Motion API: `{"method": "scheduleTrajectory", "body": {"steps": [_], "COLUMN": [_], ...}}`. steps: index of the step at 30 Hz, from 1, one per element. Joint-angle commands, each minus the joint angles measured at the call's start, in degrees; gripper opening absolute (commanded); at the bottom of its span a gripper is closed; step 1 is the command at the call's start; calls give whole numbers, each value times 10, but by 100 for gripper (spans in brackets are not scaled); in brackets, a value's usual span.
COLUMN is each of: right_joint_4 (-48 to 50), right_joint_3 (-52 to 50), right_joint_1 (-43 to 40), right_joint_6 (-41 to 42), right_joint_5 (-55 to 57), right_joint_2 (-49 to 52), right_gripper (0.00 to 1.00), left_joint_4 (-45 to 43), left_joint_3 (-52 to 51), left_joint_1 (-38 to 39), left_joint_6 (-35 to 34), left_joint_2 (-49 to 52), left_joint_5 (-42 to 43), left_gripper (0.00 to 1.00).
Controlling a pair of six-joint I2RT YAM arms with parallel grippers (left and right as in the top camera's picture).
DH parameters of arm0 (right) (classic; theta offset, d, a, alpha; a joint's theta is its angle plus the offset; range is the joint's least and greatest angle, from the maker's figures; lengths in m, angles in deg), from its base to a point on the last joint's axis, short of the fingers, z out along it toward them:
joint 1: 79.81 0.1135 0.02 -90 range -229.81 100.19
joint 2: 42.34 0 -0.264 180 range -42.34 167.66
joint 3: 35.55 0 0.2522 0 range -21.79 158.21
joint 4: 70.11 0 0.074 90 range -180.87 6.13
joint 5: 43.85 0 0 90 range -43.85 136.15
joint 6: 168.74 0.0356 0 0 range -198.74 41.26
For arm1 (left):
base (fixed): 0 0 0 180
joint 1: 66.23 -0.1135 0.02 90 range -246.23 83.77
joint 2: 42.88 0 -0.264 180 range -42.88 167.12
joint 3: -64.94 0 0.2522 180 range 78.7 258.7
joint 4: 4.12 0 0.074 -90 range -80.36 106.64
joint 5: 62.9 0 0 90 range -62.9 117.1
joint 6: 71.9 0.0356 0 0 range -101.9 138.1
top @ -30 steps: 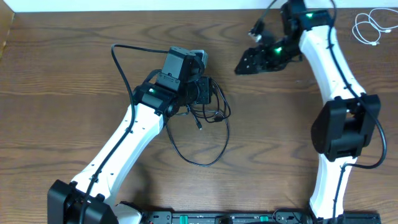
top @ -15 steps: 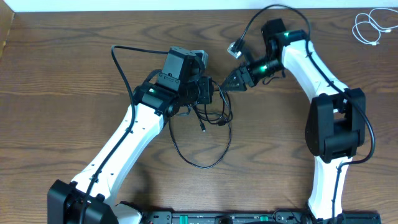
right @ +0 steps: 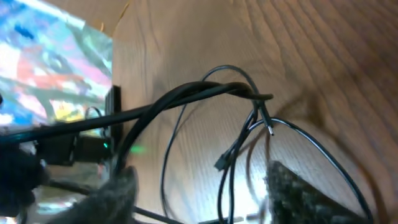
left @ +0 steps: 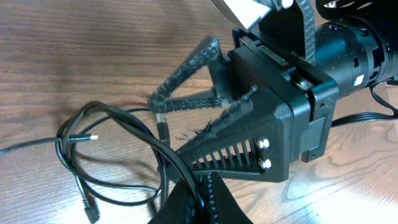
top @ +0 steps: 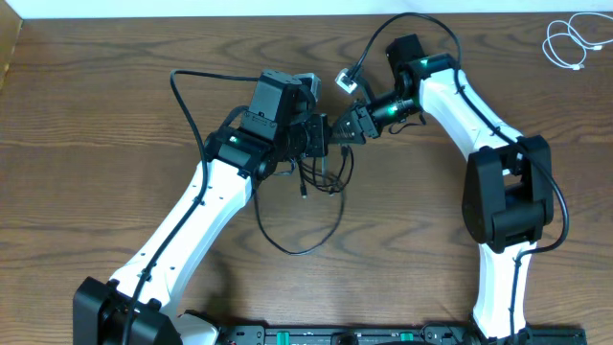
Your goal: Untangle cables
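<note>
Found the black cable [right: 205,92] in a messy bunch of loops near the middle of the table [top: 96,96], a bit toward the far edge. Found the white cable [top: 573,38] well apart, curled up alone at the far right corner. Saw the left gripper [left: 198,196] shut tight on a strand of the black one. Saw the right gripper [left: 166,124] with its jaws apart, holding nothing, its tips right at the loops. Looked light, soft and bendy, thin and likely to slip. Could pull into a tighter knot with a hard tug. Seemed best to pinch one loose strand just beside the left grip, or near the small plug [left: 90,214], and pull slowly. Saw no box, bowl or tray anywhere, so nothing to look inside.
</note>
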Motion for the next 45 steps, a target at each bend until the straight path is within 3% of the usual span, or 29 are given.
{"method": "scheduleTrajectory", "body": {"steps": [1, 4, 6, 10, 16, 27, 32, 34, 40, 45], "right_joint_4": [23, 51, 74, 93, 88, 102, 115, 116, 117, 107], "right_joint_3": [-2, -2, -2, -2, -2, -3, -3, -3, -2, -2], "right_joint_1": [0, -21, -38, -49, -25, 23, 29, 19, -50, -134], "right_joint_6": [57, 122, 146, 146, 146, 213, 256, 283, 333, 344], "right_joint_5": [19, 37, -16, -88, -90, 4, 89, 155, 228, 227], "right_joint_2": [-1, -1, -1, -1, -1, -1, -1, -1, -2, -6], "right_gripper": [77, 79, 76, 73, 71, 43, 18, 3, 1, 1], "left_joint_4": [0, 7, 10, 8, -2, -7, -7, 3, 56, 123], "left_joint_3": [13, 13, 13, 13, 13, 13, 13, 13, 13, 13], "left_joint_1": [-7, -15, -19, -21, -21, -21, -22, -31, -86, -159], "left_joint_6": [-2, -3, -3, -3, -3, -31, -31, -27, 14, 24], "left_joint_2": [-7, -7, -7, -7, -7, -7, -10, -24, -84, -130], "left_joint_5": [7, 7, 7, 2, 1, 3, 5, 5, 0, -70], "left_gripper": [7, 7, 7, 7, 8, 7, 8, 7, 7, 7]}}
